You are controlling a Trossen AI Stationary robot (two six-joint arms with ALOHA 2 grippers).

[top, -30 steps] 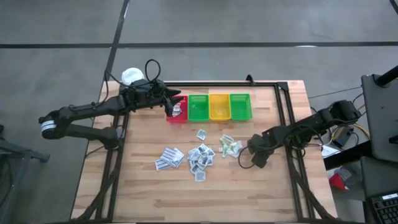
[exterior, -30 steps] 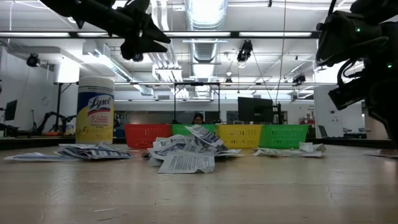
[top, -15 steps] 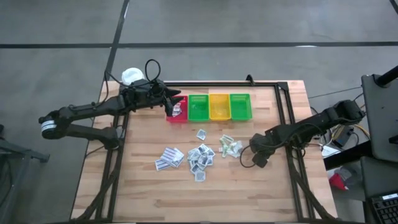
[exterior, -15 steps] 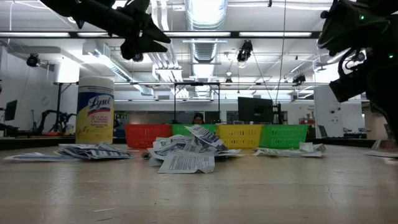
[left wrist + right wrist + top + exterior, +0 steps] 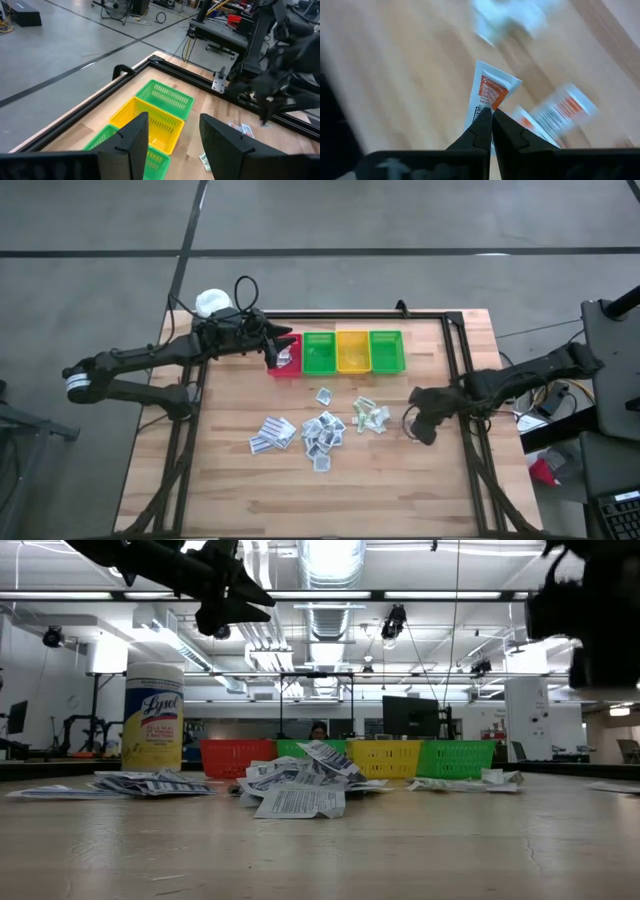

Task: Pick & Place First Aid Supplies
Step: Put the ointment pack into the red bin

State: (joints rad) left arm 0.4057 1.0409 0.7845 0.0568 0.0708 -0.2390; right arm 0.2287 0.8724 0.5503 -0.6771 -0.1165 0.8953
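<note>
1. The tabletop (image 5: 230,490) lies bare along its near edge, leaving open room.
2. Four bins (image 5: 354,351) line the far edge; the red one (image 5: 277,366) holds a sachet.
3. The left end effector (image 5: 283,343) hovers there, fingers apart, empty.
4. The right end effector (image 5: 421,427), right of the scattered sachets (image 5: 322,429), pinches an orange-printed sachet (image 5: 487,95).

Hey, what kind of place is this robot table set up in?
Probably a robotics lab or workshop in an industrial hall: bare ceiling ducts and strip lights overhead, a grey concrete floor around the wooden table, and monitors with more equipment racks behind.
</note>
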